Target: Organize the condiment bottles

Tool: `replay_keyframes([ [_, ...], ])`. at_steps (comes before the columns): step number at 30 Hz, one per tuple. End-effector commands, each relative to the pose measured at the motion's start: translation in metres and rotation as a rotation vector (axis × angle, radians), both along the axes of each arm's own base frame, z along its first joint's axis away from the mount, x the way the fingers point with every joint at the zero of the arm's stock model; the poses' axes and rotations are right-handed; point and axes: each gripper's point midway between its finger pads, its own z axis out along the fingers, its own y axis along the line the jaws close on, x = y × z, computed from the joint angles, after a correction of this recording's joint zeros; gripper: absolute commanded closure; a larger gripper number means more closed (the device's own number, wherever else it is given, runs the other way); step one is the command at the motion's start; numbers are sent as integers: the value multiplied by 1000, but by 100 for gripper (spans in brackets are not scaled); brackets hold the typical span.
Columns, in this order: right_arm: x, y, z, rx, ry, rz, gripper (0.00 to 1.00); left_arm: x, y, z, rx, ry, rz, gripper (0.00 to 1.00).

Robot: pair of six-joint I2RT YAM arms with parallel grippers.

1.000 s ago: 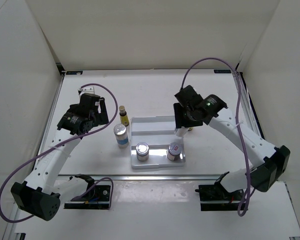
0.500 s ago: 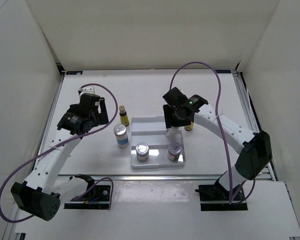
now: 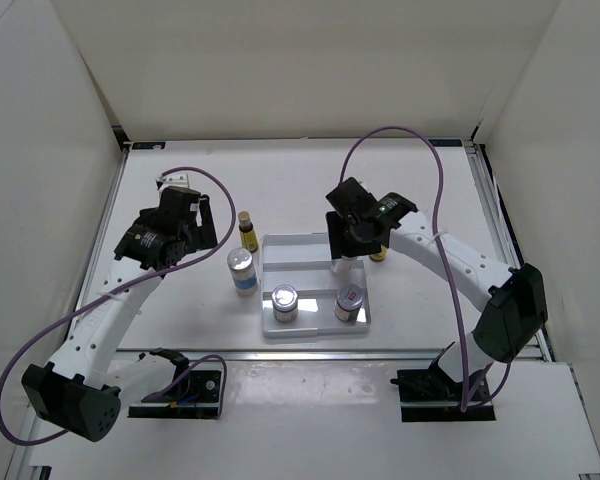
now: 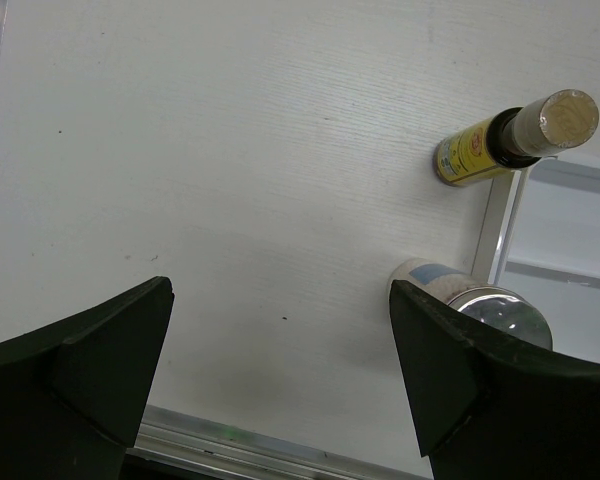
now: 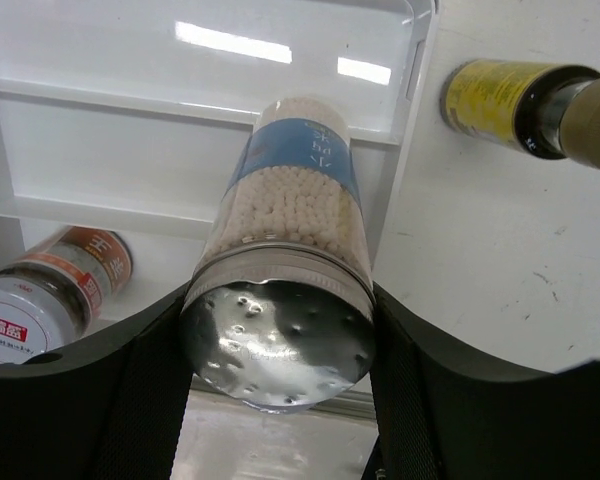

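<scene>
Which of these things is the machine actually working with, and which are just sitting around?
Belongs to the job: blue-labelled bottle in the right hand; two silver-capped bottles standing in the tray; white bottle and brown bottle left of it; second brown bottle right of it; the tray itself.
Just around: purple cables, open left hand.

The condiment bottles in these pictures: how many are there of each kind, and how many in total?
White bottles with silver caps: 2 (one left of the tray, one held by the right gripper)
Dark bottles with orange-red labels: 2 (both in the tray)
Dark-brown bottles with yellow labels: 2 (one on each side of the tray, and)
Total: 6
</scene>
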Motion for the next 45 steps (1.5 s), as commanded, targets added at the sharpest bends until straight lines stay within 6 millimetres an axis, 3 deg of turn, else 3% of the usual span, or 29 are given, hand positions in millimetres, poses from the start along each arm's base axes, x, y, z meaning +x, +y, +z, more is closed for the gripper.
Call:
replay_keyframes([
  [1,-18,0,-2,10,39,-1,73,1,-1,2,-15,-18,0,0],
  [6,-30,-3,13,19,6,4,73,1,-1,2,-15,-18,0,0],
  [12,-34,-3,15,21,8,4,73,1,-1,2,-15,-18,0,0],
  [23,-23,-7,-23,-103,68,-22,69,2,-2,-1,-18,-7,-6,0],
  [28,-24,-3,-26,-46,113,-25,45,2,-2,-1,-18,-7,-6,0],
  [29,-26,-5,-28,-52,119,-25,45,1,-4,-1,-25,-5,-14,0],
  [30,-25,-6,-23,-30,116,-42,42,2,-4,-3,-15,6,-21,0],
  [33,-23,-6,-11,2,97,-47,17,6,-7,-7,-12,19,-34,0],
  [34,-23,-7,-2,10,82,-35,3,6,-9,-8,-21,22,-42,0],
  [35,-27,-10,5,7,85,-35,0,6,-9,-8,-21,22,-42,0],
  [40,-32,-22,53,28,-2,-33,0,5,-10,-15,-14,45,-54,0],
  [43,-41,-50,97,57,-143,-66,0,8,-16,-16,-40,38,-74,0],
  [45,-49,-68,104,35,-174,-74,0,7,-27,-11,-72,24,-143,0],
])
